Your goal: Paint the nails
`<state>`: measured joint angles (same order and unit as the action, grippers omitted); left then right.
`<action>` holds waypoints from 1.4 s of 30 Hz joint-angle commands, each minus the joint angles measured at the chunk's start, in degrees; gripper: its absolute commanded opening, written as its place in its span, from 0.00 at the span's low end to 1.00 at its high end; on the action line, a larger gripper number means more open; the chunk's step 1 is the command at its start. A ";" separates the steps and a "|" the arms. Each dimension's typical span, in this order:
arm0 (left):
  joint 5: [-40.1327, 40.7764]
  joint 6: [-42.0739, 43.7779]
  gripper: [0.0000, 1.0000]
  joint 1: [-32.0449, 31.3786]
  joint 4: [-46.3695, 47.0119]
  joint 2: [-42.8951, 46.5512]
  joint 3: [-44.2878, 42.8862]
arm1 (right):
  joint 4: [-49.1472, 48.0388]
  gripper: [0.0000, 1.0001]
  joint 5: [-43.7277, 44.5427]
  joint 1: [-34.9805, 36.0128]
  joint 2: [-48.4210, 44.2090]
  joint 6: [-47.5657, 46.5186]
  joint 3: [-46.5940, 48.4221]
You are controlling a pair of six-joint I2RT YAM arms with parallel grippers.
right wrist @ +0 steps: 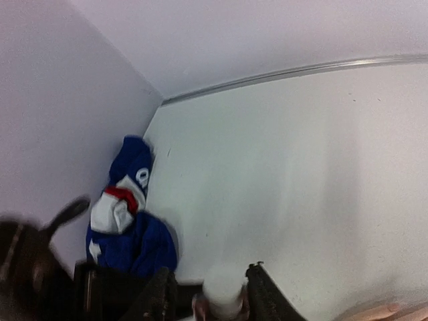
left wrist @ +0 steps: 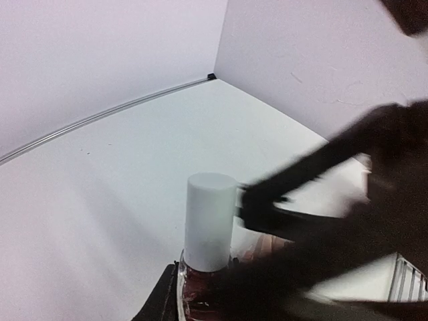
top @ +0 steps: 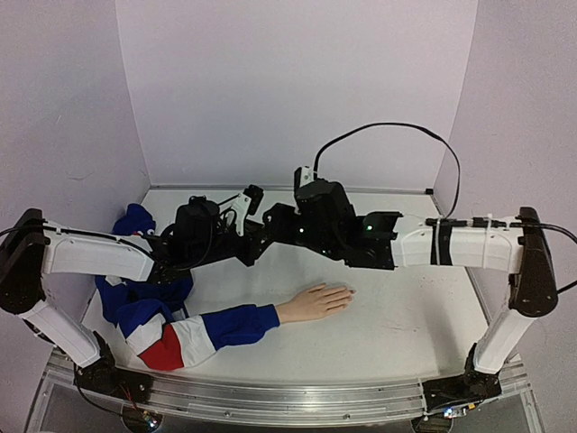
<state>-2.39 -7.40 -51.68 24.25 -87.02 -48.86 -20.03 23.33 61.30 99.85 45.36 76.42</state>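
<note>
Found the left gripper (left wrist: 194,307) closed on the dark red glass of the polish bottle (left wrist: 200,284), holding it upright and clear of the table (top: 406,316), toward the far edge and a little left of the middle. Saw the white cap (left wrist: 210,221) standing on top of the bottle. Could not tell whether screwed tight or loosened.

Saw the right gripper (right wrist: 210,294) reaching in from the right edge, its fingers (right wrist: 257,291) parted and set one on each side of the cap. Noted one dark, blurred fingertip right against the cap's side in the left wrist view. Noted a narrow gap beside the other finger in the right wrist view. Judged that grip open around the cap, not clamped.

Found the mannequin hand (top: 315,302) lying palm down on the table, below the two grippers and well apart from them, nearer the near edge, fingers pointing toward the right edge. Made out the nails (top: 345,293) only as tiny pale tips at the finger ends, too small for colour or coating.

Followed the blue, white and red sleeve (top: 207,329) from the wrist toward the near left corner. Saw the rest of the jacket (top: 135,221) bunched along the left edge.
</note>
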 commanded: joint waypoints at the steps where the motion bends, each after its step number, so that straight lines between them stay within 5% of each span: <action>1: 4.12 -3.96 0.00 1.32 -2.16 5.48 -0.45 | -0.81 0.56 -3.08 1.25 -10.89 -9.35 -3.00; 8: -10.79 -4.70 0.00 2.46 -9.38 11.08 0.34 | -0.98 0.97 -26.98 -9.33 -17.04 -18.05 -6.30; 14: -34.74 -5.58 0.00 3.19 -9.48 13.80 -1.88 | -5.88 0.96 -63.42 -14.26 -13.56 -22.41 -5.64; 19: -48.22 -7.74 0.00 3.23 -9.48 12.25 -4.81 | -18.15 0.83 -77.83 -14.12 -11.00 -17.55 -7.00; 23: -51.60 -8.66 0.00 3.25 -9.48 11.03 -6.04 | -24.37 0.58 -80.46 -14.12 -9.59 -13.70 -8.71; 28: -52.29 -8.69 0.00 3.25 -9.48 10.45 -6.80 | -27.70 0.40 -80.48 -13.86 -8.56 -11.42 -9.80; 42: -47.19 -7.87 0.00 3.47 -9.48 10.63 -7.43 | -29.56 0.20 -80.30 -12.71 -7.60 -10.82 -11.32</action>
<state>-50.85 -15.53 -48.53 12.29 -77.08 -52.51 -45.54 -55.70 48.12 92.53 34.41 65.63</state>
